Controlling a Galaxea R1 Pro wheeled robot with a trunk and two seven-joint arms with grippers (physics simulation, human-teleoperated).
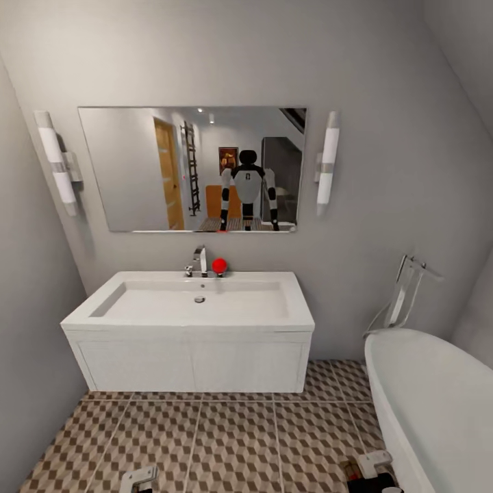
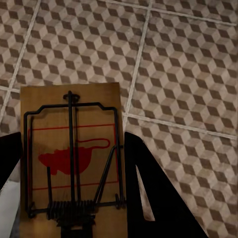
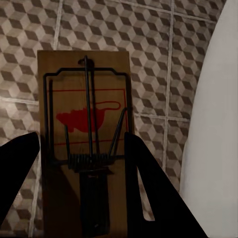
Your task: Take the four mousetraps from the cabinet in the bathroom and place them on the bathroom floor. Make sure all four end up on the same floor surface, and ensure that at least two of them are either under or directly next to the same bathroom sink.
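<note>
A: Two hands, low at the edge of the head view, face the bathroom sink [image 1: 198, 301]: the left hand [image 1: 139, 477] and the right hand [image 1: 373, 464], both over the bathroom floor [image 1: 233, 438].

B: Why so low and close to the vanity?

A: Likely because two traps must end under or right beside that sink, so the robot has squared up to it. The white bathtub [image 1: 431, 404] crowds the right hand's outer side; a chrome tap [image 1: 199, 260] and a red ball [image 1: 219, 265] sit well above, behind the basin, below the mirror [image 1: 192, 168].

B: And the left wrist view?

A: The left hand's fingers [image 2: 153, 198] are clamped on a mousetrap [image 2: 72, 158], board flat between them, spring end nearest the wrist. Beyond it lies open cube-pattern tile.

B: The right wrist view?

A: The right hand's fingers [image 3: 148, 193] grip a second mousetrap [image 3: 87, 134] the same way, held over the tile. The tub wall [image 3: 213, 124] runs just beside it, the one thing that could hamper setting the trap down there.
</note>
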